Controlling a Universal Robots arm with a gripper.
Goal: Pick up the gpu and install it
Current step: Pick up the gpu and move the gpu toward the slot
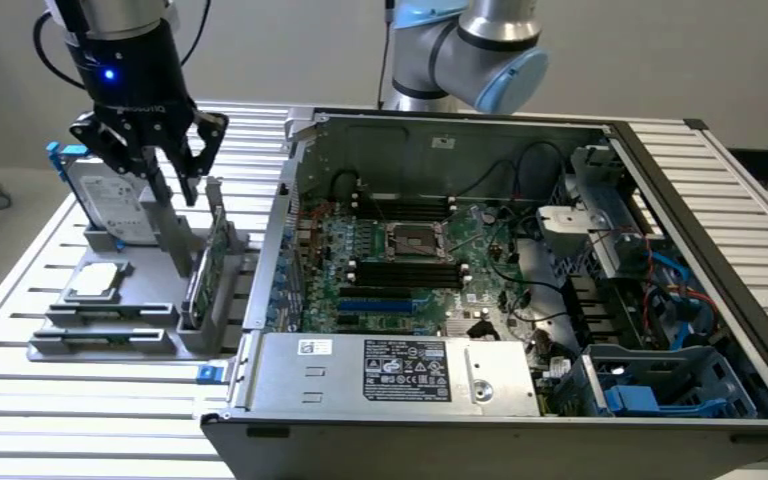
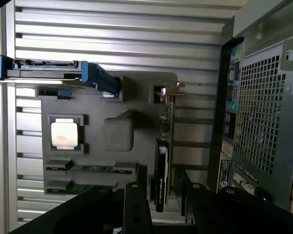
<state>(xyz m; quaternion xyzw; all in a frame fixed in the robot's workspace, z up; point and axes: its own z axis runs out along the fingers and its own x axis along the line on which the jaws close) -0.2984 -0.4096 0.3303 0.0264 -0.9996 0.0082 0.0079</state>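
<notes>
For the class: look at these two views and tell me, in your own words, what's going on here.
A robot arm's gripper hangs, jaws open, over a grey parts holder beside an open computer case. The gpu stands on edge in the holder, right under the gripper, and is not gripped. A hard drive with blue rails stands in the holder too. The card is not yet in the case.

Gripper (image 1: 157,178) hangs with fingers (image 1: 195,160) part open, close over the gpu (image 1: 213,262), and that card stands on edge in the gray holder (image 1: 117,335) on the slatted table (image 1: 37,400). Hard drive (image 1: 101,200) upright alongside. Open computer case (image 1: 491,440) sits at the exterior view's right.
</notes>
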